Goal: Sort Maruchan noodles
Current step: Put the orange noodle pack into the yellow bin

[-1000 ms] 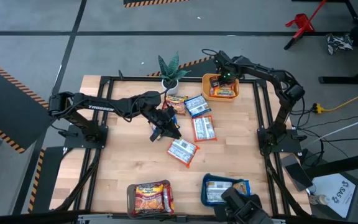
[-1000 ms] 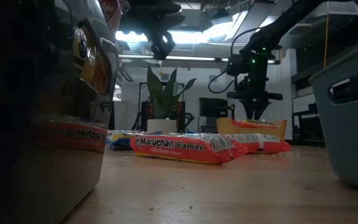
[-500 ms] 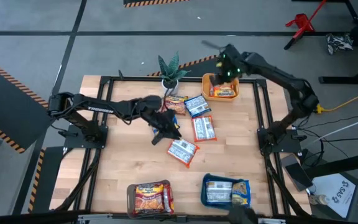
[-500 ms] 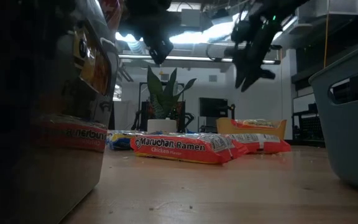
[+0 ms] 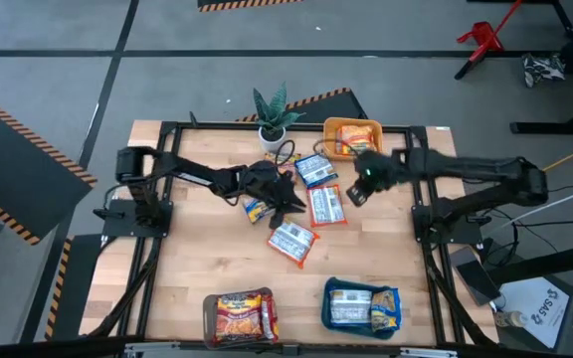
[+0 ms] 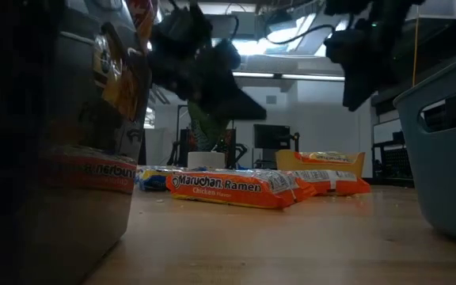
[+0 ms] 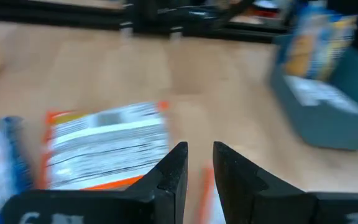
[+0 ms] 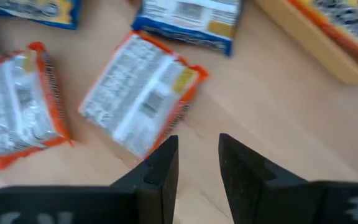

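Several Maruchan packets lie flat mid-table: a blue one [image 5: 312, 169], an orange one [image 5: 326, 206], another orange one [image 5: 291, 243] and a small blue-and-yellow one [image 5: 257, 210]. One more lies in the yellow tray [image 5: 351, 137]. My left gripper [image 5: 288, 197] hovers between the small packet and the orange ones, open by a narrow gap [image 7: 199, 155], with an orange packet [image 7: 107, 146] ahead of it. My right gripper [image 5: 358, 191] hangs just right of the middle orange packet [image 8: 142, 102], open [image 8: 197, 149] and holding nothing.
A brown tray [image 5: 239, 316] and a teal tray [image 5: 361, 306], both holding packets, stand at the near edge. A potted plant [image 5: 272, 117] stands at the far edge beside the yellow tray. Bare wood lies left of the packets and along the right side.
My right gripper has risen from over the yellow tray and swung toward the near edge and the table's middle, now beside the orange packets. My left gripper has shifted a little toward the right, uncovering the small blue-and-yellow packet. The packets have not moved.
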Controlling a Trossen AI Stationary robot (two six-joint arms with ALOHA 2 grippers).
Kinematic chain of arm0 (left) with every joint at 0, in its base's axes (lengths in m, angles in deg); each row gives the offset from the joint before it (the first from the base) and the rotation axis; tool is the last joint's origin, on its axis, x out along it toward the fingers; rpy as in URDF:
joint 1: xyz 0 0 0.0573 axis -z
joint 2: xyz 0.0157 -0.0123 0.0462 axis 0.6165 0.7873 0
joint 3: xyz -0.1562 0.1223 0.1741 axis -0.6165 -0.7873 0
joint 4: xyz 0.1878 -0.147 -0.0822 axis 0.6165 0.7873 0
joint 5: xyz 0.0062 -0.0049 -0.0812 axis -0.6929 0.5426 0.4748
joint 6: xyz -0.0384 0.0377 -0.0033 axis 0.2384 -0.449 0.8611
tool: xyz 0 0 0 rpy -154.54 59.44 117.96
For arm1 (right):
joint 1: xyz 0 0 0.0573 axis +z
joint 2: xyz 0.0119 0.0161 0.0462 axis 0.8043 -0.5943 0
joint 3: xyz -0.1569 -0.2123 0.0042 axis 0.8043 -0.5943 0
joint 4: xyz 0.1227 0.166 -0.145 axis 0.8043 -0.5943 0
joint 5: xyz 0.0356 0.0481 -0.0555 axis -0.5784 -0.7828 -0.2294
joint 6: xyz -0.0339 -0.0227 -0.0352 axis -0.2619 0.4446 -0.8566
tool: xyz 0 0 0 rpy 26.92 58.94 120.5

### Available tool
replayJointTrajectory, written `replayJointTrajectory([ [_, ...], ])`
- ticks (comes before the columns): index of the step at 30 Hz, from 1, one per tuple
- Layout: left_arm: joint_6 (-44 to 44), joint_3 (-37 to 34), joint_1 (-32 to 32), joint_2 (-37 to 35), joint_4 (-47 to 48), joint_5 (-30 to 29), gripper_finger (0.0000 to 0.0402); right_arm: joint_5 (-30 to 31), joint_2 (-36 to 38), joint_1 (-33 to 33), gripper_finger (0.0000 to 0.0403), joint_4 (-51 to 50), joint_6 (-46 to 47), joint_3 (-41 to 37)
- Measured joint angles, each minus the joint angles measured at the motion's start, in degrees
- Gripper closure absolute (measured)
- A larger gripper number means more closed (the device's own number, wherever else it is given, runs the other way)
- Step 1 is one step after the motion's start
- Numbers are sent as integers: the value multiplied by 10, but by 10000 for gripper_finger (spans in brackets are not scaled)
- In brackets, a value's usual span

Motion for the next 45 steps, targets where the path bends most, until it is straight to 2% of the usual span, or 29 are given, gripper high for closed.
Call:
replayJointTrajectory([
  [6, 37, 0, -17, 61, -82, -52, 358, 41, 37, 108, 300, 162, 62, -104],
  [11, 38, 15, -12, 86, -72, -106, 395, 70, 37, 150, 300, 215, 66, -143],
  [15, 43, 56, -13, 116, -33, -137, 399, 88, 37, 171, 300, 223, 86, -147],
  [21, 42, 129, -3, 160, 71, -185, 401, 92, 37, 189, 300, 238, 88, -147],
  [26, 49, 130, 2, 161, 99, -209, 401, 91, 37, 189, 300, 237, 89, -147],
  [32, 72, 131, -6, 161, 116, -204, 401, 82, 37, 189, 300, 230, 75, -147],
  [40, 91, 132, -4, 160, 135, -209, 401, 84, -27, 187, 299, 209, 184, -147],
  [45, 92, 132, -3, 160, 148, -209, 401, 122, -64, 187, 299, 222, 252, -147],
])
